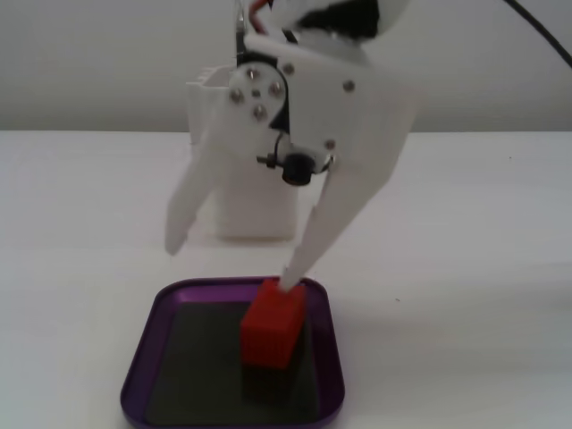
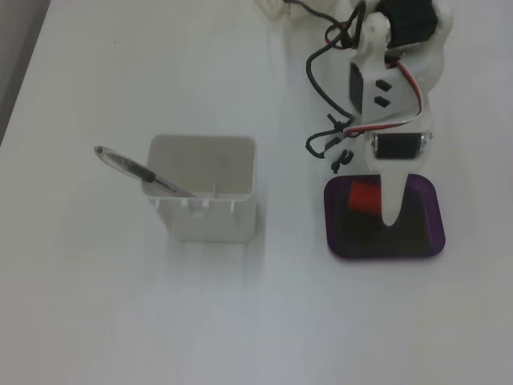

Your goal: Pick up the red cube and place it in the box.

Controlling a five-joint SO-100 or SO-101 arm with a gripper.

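The tabletop [image 1: 483,232] is plain white and smooth, and it fills most of the frame in both fixed views. In a fixed view from the side, a bare pale grey wall [image 1: 98,63] runs across the top of the frame behind it, and the light is soft with only faint shadows. In a fixed view from above, a darker grey strip [image 2: 14,56] shows past the tabletop's edge at the upper left of the frame.
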